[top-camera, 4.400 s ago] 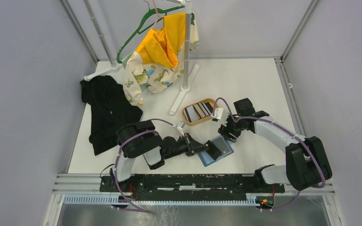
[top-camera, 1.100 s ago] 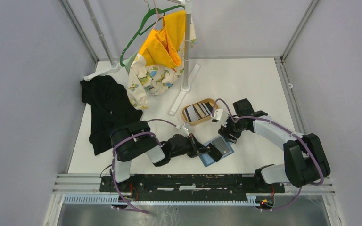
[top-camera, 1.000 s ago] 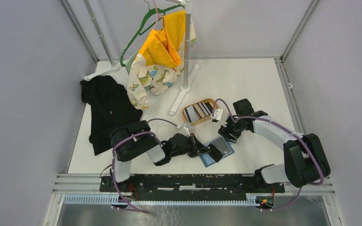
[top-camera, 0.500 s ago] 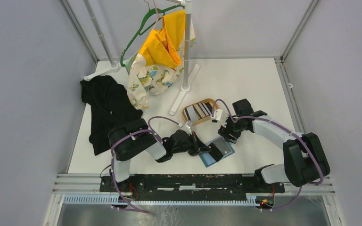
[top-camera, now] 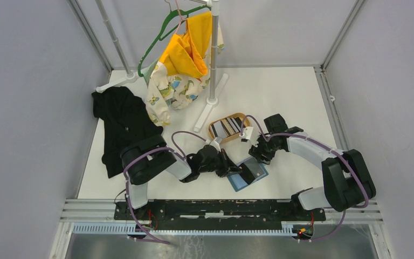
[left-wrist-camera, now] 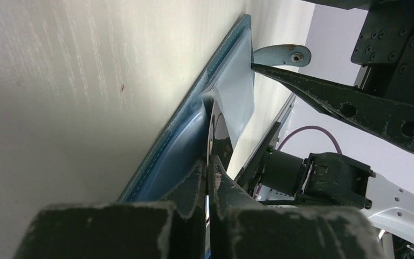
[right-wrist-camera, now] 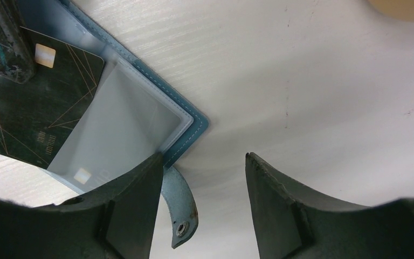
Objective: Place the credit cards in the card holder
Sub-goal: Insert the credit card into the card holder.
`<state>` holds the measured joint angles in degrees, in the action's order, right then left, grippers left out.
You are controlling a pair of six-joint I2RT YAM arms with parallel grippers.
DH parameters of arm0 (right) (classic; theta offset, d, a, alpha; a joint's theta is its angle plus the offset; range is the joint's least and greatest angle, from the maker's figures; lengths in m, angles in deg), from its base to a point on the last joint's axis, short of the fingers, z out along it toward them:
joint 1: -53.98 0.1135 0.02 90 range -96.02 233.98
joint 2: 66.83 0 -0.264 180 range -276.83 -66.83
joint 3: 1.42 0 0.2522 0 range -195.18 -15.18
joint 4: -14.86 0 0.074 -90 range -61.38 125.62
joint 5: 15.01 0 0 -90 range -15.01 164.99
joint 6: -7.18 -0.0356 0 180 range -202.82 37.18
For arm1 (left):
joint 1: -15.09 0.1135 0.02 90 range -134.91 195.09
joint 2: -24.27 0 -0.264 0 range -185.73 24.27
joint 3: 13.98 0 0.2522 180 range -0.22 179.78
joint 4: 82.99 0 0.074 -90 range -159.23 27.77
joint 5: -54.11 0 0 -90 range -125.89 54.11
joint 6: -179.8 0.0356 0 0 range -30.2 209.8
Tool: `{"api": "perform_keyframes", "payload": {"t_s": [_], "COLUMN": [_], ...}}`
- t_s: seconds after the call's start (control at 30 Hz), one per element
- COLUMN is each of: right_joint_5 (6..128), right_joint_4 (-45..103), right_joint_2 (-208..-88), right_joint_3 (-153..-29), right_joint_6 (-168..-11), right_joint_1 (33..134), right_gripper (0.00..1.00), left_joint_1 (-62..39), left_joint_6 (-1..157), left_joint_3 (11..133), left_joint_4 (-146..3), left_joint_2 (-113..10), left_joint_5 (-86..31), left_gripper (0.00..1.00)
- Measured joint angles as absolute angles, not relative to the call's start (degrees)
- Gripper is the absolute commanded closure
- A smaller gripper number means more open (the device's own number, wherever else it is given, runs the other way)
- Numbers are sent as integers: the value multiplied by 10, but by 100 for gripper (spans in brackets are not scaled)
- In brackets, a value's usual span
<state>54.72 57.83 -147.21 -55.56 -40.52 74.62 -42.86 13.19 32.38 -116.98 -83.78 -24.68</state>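
Observation:
The teal card holder (top-camera: 247,176) lies open on the table near the front. My left gripper (top-camera: 235,169) is shut on a dark credit card (right-wrist-camera: 35,110) whose far end lies inside the card holder's (right-wrist-camera: 140,110) clear pocket. In the left wrist view the credit card (left-wrist-camera: 216,141) shows edge-on between my shut fingers (left-wrist-camera: 194,183). My right gripper (top-camera: 257,155) is open, one finger (right-wrist-camera: 135,189) resting on the card holder's far corner, with the snap tab (right-wrist-camera: 181,208) between the jaws. More credit cards (top-camera: 226,127) lie striped in the oval wooden tray (top-camera: 213,133).
A clothes stand's post (top-camera: 213,59) with yellow and printed garments (top-camera: 180,65) stands behind the tray. A black garment (top-camera: 123,127) lies at the left. The stand's white foot (top-camera: 207,110) reaches close to the tray.
My left arm's wrist and elbow have swung a little toward the far side while the card stays at the holder. The right gripper has narrowed slightly and stays on the holder's corner.

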Motion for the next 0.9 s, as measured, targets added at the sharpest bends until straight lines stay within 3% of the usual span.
{"api": "perform_keyframes", "payload": {"t_s": [0.9], "right_joint_5": [558], "right_joint_4": [577], "right_joint_2": [-1473], "right_joint_3": [-556], "right_joint_6": [-404], "right_joint_1": [761], "right_gripper": [38], "left_joint_1": [-422], "left_joint_6": [146], "left_joint_3": [377], "left_joint_4": [-1074], "left_joint_2": [-836], "left_joint_5": [-233], "left_gripper": [89]}}
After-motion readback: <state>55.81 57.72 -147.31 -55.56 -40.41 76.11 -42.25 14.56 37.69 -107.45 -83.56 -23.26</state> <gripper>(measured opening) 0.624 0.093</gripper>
